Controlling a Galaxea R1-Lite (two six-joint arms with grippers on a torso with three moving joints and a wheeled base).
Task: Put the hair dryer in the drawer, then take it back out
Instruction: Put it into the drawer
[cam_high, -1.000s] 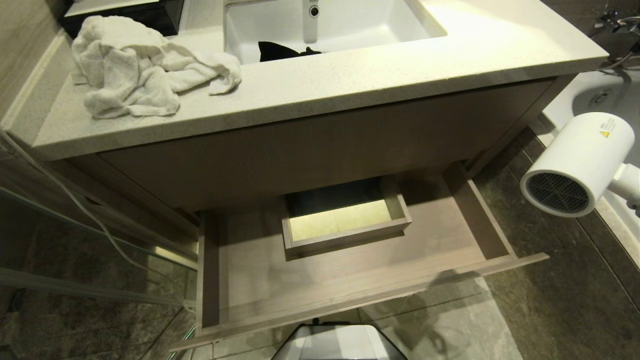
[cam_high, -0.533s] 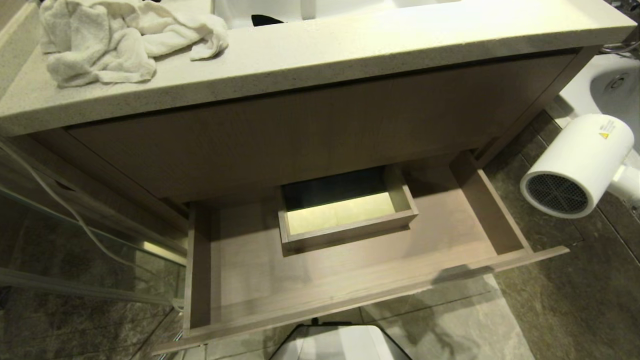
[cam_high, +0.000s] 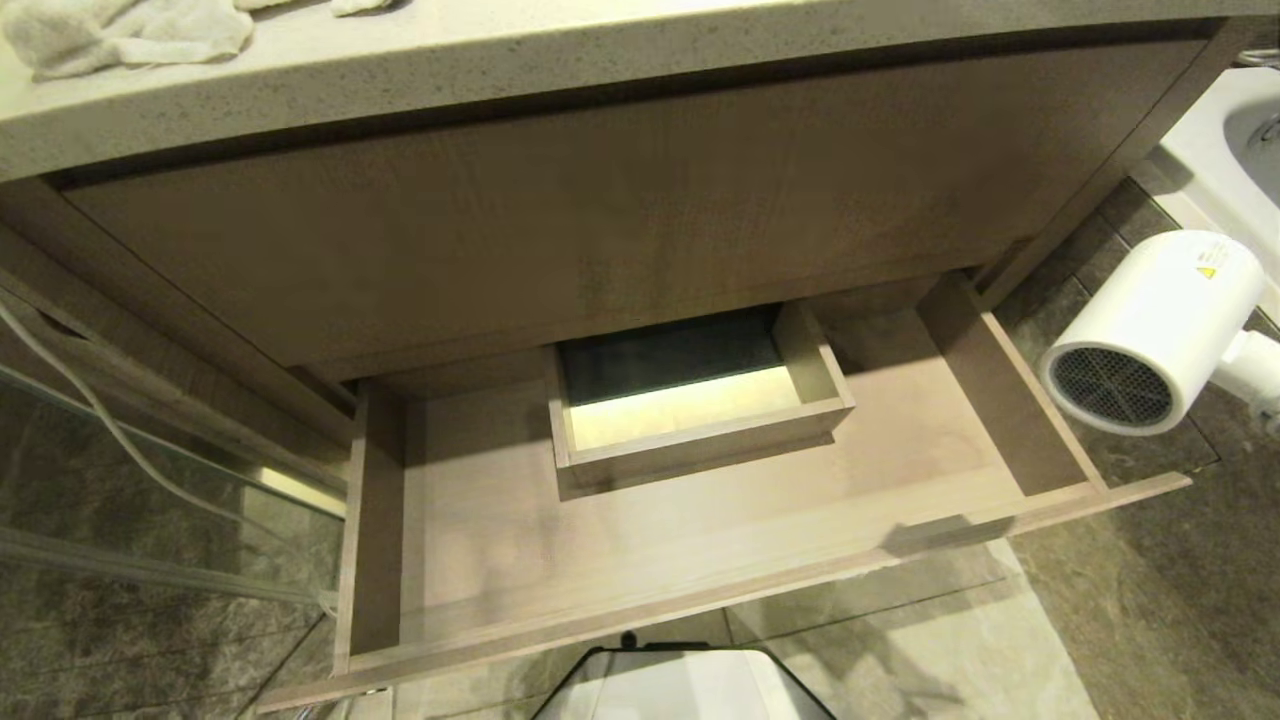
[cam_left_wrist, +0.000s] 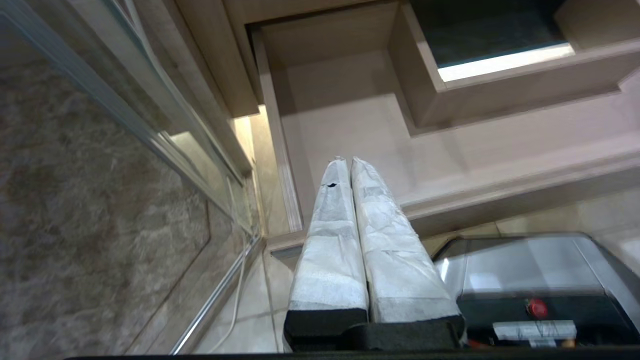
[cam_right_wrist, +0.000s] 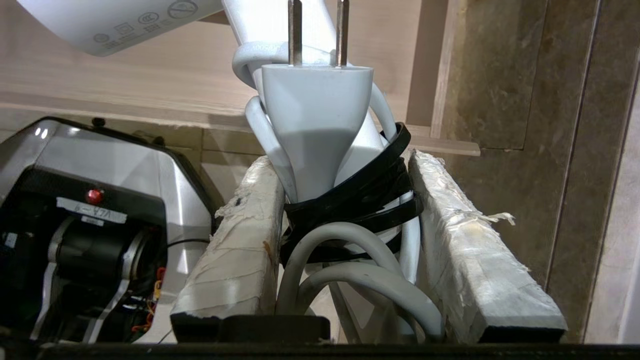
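Observation:
The white hair dryer (cam_high: 1150, 330) hangs in the air just beyond the right side of the open drawer (cam_high: 480, 540), its grey grille facing me. In the right wrist view my right gripper (cam_right_wrist: 345, 165) is shut on its handle, where the white cord and plug (cam_right_wrist: 315, 115) are bundled under a black strap. The gripper itself lies outside the head view. The drawer is pulled out under the vanity and holds nothing; a boxed cutout (cam_high: 700, 420) sits at its back. My left gripper (cam_left_wrist: 348, 162) is shut and empty, above the drawer's (cam_left_wrist: 350, 125) front left corner.
A white towel (cam_high: 120, 30) lies on the stone counter (cam_high: 600, 60) above the plain wood panel (cam_high: 600, 220). A white bathtub (cam_high: 1230, 150) stands at the right, a glass partition (cam_high: 150, 520) at the left. My base (cam_high: 680, 690) is right before the drawer front.
The camera has sunk and tipped down: counter and towel slid up to the picture's top edge, the sink out of it, and the drawer looms larger. The hair dryer keeps its place in my right gripper.

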